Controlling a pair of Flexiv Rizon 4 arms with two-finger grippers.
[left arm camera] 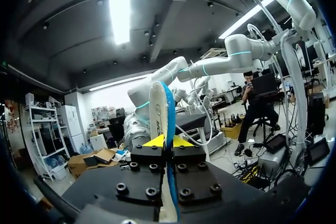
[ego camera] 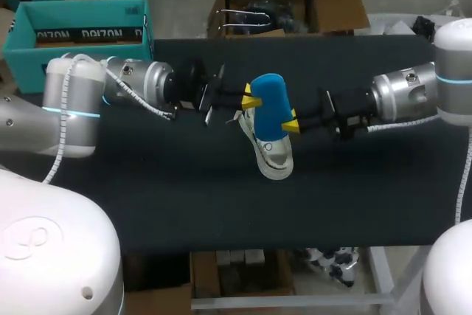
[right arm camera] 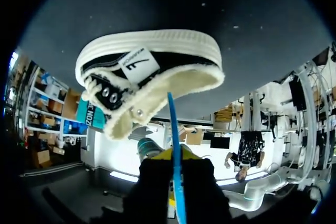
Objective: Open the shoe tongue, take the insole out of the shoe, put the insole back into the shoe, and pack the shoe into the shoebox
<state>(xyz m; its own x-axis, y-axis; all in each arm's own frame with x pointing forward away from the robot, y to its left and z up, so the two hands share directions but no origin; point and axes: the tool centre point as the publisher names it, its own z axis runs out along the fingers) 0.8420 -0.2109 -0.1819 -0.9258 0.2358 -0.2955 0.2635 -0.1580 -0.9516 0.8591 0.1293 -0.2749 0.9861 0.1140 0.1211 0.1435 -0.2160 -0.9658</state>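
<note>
Head view: left gripper and right gripper each pinch the blue insole from opposite sides, over the shoe on the table.

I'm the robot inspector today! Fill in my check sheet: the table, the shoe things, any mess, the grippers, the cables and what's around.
Surface: dark table, with the shoe lying on it.
Job's things: blue insole held over the opening of the black-and-white shoe; teal shoebox open, on the table's far left corner.
Clutter: nothing seen.
Grippers: left gripper and right gripper both shut on the insole, from opposite sides.
Cables: left arm's cable and right arm's cable, white, away from the shoe.
Surroundings: nothing seen reaching over the table.
</note>
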